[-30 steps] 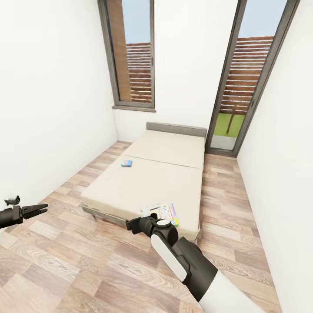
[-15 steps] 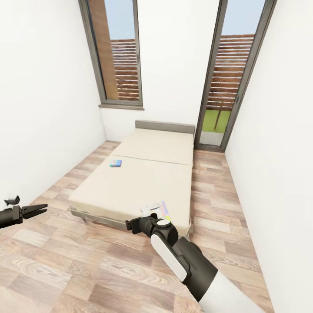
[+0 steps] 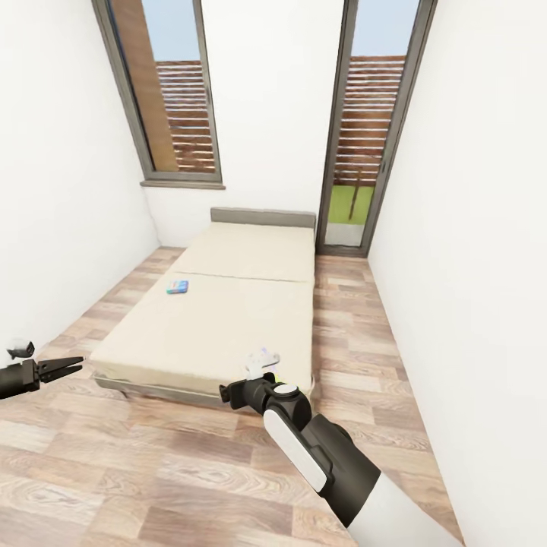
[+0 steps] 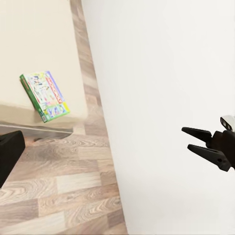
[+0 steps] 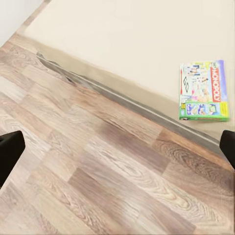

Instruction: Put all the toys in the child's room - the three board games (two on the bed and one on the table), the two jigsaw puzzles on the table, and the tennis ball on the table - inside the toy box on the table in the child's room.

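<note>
Floor runs open beside bed edge.

The room is bright and evenly lit, and daylight comes through the window and the glass door on the far wall. Shadows are very soft, with only a thin dark line under the bed edge, and the white walls show no glare. The head view slants straight lines near its edges, while both wrist views look a little soft.
</note>
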`<state>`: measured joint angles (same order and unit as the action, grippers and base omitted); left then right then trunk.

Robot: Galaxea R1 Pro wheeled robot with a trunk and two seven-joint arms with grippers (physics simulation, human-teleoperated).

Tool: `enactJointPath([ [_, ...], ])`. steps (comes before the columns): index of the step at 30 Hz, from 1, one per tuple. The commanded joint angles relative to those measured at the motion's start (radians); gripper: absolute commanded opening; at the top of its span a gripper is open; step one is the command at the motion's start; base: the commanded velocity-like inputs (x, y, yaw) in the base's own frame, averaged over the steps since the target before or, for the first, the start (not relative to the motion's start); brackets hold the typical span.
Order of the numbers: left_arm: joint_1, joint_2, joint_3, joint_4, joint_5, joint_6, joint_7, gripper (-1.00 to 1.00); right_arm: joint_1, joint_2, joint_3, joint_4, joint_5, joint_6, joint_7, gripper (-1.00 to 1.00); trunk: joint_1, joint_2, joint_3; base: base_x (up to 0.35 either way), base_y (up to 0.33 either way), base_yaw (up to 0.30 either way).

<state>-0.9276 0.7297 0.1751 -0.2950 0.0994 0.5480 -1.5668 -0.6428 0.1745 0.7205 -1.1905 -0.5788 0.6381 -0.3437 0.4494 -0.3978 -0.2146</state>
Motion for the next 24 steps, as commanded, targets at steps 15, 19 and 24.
enactJointPath([
  [15, -0.001, 0.001, 0.0, 0.0, 0.0, 0.011, -0.004, 1.0, -0.001, 0.0, 0.002, 0.0, -0.01, 0.002, -0.01, 1.0, 0.001, -0.002, -0.016, 0.0, 0.0, -0.231],
  [19, -0.001, 0.001, 0.0, 0.0, 0.0, 0.011, -0.004, 1.0, -0.001, 0.0, 0.002, 0.0, -0.01, 0.002, -0.01, 1.0, 0.001, -0.002, -0.019, 0.0, 0.0, -0.246],
  [24, -0.001, 0.001, 0.0, 0.0, 0.0, 0.011, -0.004, 1.0, -0.002, 0.0, 0.002, 0.0, -0.01, 0.002, -0.01, 1.0, 0.001, -0.002, -0.023, 0.0, 0.0, -0.249],
])
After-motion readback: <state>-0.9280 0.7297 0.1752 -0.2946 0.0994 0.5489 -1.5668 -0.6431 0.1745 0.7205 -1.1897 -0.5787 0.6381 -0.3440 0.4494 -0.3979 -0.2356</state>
